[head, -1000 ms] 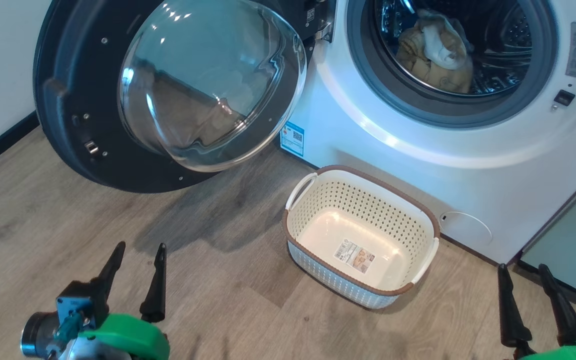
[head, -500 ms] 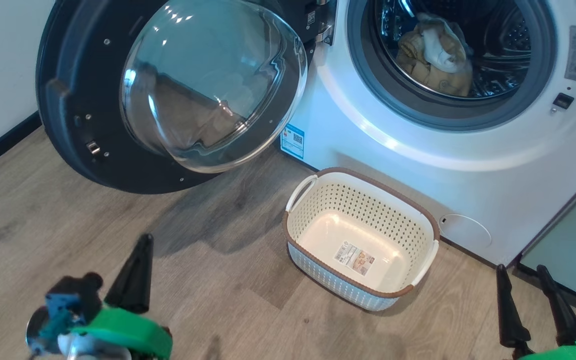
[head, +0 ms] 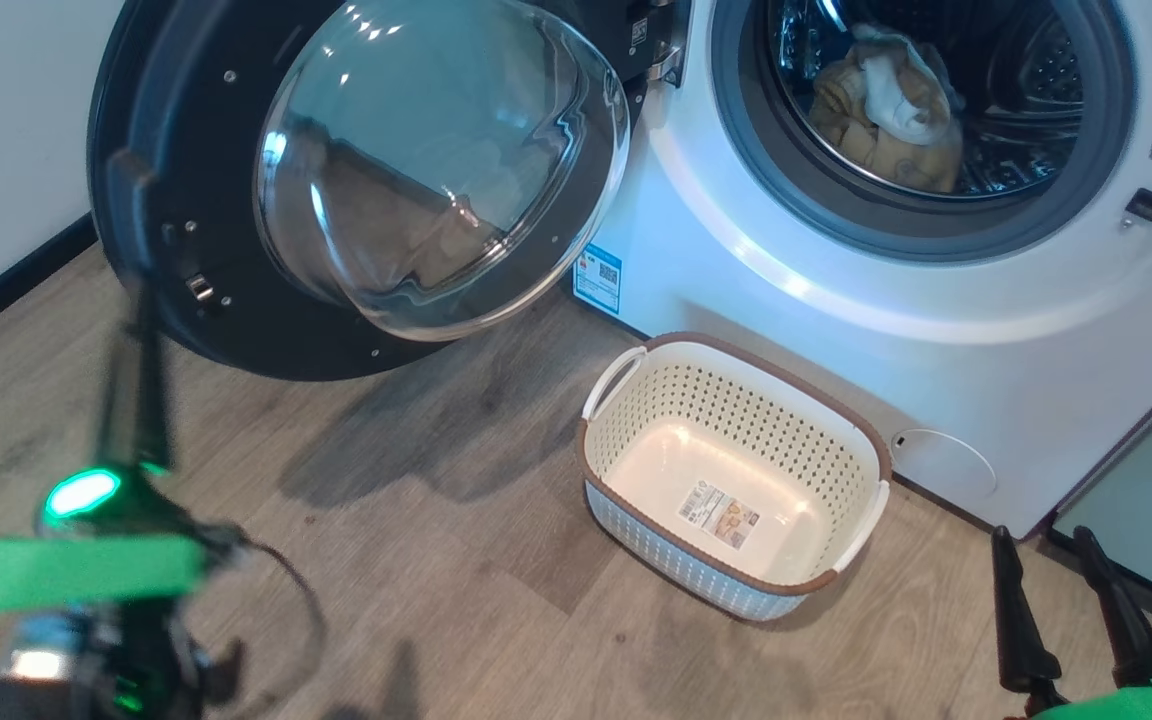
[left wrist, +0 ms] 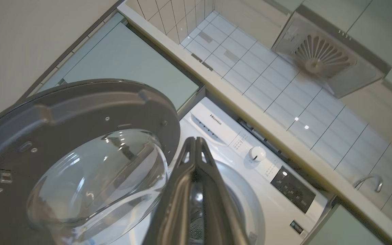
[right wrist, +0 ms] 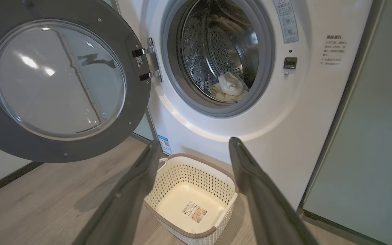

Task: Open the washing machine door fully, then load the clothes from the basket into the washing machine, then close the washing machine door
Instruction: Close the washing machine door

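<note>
Head view, door: we saw the washing machine door (head: 166,230) swung wide to the left of the washing machine (head: 786,330), its glass bowl (head: 436,170) bulging toward us.
Head view, clothes: we found the clothes (head: 886,110) heaped inside the steel drum (head: 1036,70), pale yellow with a white piece on top.
Head view, basket: the basket (head: 651,550) stood on the wooden floor (head: 436,560) just before the machine, with its bottom sticker (head: 718,515) in plain sight. A blue label (head: 598,278) and a round service flap (head: 946,462) sat low on the machine's front.
Head view, left gripper: the left gripper (head: 139,340) was a dark blur at the left, overlapping the door's lower edge. We could not tell there whether it touched the door.
Head view, right gripper: the right gripper (head: 1044,545) sat at the lower right, fingers apart and holding nothing, clear of the basket.
Left wrist view, fingers: we saw the two fingers pressed together with nothing between them, pointing toward the control panel (left wrist: 291,187) and knob (left wrist: 257,153).
Left wrist view, door: the door lay at the lower left with its bowl facing us, and a tiled wall (left wrist: 267,68) was beyond.
Right wrist view, fingers: they stood wide apart and empty, with the basket showing between them.
Right wrist view, door and drum: the door hung open on its hinge (right wrist: 148,64) and the clothes lay at the drum's bottom. A green cabinet (right wrist: 379,136) stood right of the machine.
</note>
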Available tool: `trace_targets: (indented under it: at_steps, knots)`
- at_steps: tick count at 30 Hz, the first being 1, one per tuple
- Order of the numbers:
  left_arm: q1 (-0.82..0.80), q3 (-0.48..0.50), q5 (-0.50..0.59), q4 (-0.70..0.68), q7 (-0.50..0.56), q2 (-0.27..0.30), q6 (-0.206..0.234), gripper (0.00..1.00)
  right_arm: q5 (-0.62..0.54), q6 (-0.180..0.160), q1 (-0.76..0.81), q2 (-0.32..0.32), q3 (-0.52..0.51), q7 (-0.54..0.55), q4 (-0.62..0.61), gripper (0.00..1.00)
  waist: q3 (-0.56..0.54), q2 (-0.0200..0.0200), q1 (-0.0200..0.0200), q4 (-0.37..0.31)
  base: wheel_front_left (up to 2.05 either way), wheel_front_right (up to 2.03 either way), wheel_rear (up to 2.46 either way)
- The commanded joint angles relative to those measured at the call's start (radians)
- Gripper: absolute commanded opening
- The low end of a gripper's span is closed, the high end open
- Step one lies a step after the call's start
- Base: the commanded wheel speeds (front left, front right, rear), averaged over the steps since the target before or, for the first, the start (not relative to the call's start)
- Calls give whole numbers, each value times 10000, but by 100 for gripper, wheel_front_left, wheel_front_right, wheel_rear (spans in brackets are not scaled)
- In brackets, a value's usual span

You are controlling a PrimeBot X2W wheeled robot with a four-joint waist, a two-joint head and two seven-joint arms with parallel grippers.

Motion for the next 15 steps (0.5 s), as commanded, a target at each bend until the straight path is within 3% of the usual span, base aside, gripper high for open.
trace_targets:
  at_steps: [1,8,15]
  knots:
    - [-814,744,-784,-537,-53,91,-180,0,-140,-29,-296,-164,192,14,-428,100,42,0,0,1,0,0,0]
    - [-2218,2389,-3903,-773,69,833,-371,0,-275,-29,-294,-164,66,204,-657,100,303,0,0,43,0,0,0]
    - [-4124,3527,-5926,930,806,2260,-389,0,-446,-29,-341,-196,31,444,-954,100,640,0,0,85,0,0,0]
